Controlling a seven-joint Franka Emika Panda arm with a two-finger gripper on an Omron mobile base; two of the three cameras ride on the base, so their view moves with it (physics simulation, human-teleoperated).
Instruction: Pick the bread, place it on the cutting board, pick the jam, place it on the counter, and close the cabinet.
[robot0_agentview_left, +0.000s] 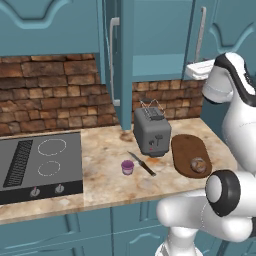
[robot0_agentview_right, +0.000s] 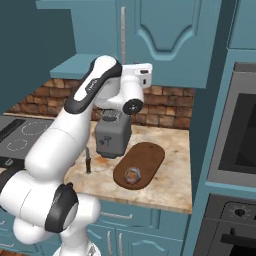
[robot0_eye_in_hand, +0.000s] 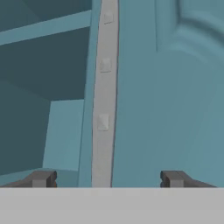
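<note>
The bread (robot0_agentview_left: 198, 164) (robot0_agentview_right: 132, 175) lies on the near end of the dark oval cutting board (robot0_agentview_left: 186, 148) (robot0_agentview_right: 145, 156). The jam (robot0_agentview_left: 128, 167) stands on the counter (robot0_agentview_left: 100, 175) left of a knife. One cabinet (robot0_agentview_left: 150, 40) door (robot0_agentview_left: 122, 55) stands swung out, edge-on. My gripper (robot0_eye_in_hand: 108, 178) is open and holds nothing. It is raised at cabinet height and faces the silver bar handle (robot0_eye_in_hand: 104, 87) of the right door (robot0_eye_in_hand: 175, 87) (robot0_agentview_right: 165, 35), with the dark shelf space to the handle's left.
A grey toaster (robot0_agentview_left: 151, 131) (robot0_agentview_right: 112, 137) stands between the jam and the board, with a knife (robot0_agentview_left: 141, 163) (robot0_agentview_right: 88, 160) in front of it. The black stovetop (robot0_agentview_left: 40, 162) lies to the left. An oven column (robot0_agentview_right: 240, 135) walls off the right end.
</note>
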